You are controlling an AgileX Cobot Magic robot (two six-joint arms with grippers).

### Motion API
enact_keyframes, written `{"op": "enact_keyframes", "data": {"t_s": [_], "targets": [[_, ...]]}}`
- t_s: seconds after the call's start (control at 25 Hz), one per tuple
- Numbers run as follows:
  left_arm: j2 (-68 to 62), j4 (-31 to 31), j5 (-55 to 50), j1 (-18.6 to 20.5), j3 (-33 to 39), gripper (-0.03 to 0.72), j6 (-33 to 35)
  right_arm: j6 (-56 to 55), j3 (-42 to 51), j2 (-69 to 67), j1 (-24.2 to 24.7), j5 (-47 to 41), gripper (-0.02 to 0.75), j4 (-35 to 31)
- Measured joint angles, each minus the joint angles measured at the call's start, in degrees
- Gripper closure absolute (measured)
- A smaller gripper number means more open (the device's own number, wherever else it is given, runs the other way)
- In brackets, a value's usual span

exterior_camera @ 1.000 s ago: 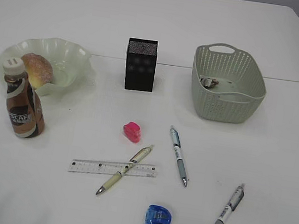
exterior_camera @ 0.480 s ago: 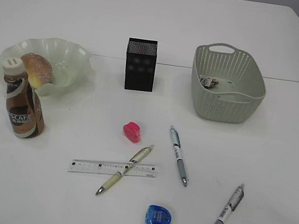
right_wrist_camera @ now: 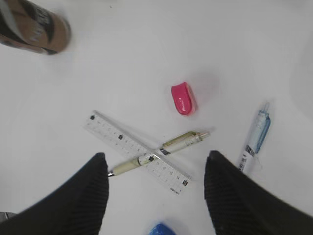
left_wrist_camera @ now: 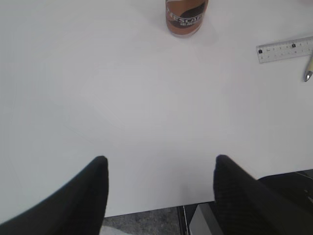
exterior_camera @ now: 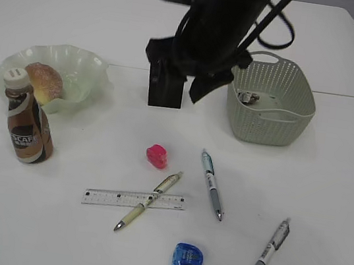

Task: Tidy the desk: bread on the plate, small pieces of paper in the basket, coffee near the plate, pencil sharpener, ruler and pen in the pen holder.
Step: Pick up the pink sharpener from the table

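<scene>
Black right arm (exterior_camera: 218, 32) hides part of the pen holder (exterior_camera: 164, 92) beside basket (exterior_camera: 269, 119).

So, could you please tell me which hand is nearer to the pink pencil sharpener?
Right. The right hand hangs open above the pink pencil sharpener; the left hand sits open at the table edge, with no sharpener in its view.

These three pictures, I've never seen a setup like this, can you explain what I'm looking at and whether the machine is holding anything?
It is a two-armed robot tidying a desk. One picture looks at the table from in front; a dark arm reaches in over the pen holder. The other two come from cameras on the wrists, looking down past open fingers: left gripper, right gripper. Neither holds anything. On the table lie a coffee bottle, bread on a plate, a basket, a ruler, three pens and two pencil sharpeners, pink and blue.
</scene>
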State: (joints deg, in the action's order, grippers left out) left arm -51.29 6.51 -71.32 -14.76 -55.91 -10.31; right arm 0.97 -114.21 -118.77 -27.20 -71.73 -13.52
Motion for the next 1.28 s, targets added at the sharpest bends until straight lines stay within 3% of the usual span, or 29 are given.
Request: {"op": "enact_keyframes", "data": {"t_s": [0.44, 1.28], "targets": [[0.00, 0.00, -0.22, 0.00, 0.00, 0.200, 0.00, 3.19, -4.62, -14.48, -0.09, 0.76, 0.280, -0.74], [0.00, 0.00, -0.25, 0.00, 0.00, 0.200, 0.00, 13.40, -6.99, -18.66, -1.34, 1.54, 0.280, 2.77]]}}
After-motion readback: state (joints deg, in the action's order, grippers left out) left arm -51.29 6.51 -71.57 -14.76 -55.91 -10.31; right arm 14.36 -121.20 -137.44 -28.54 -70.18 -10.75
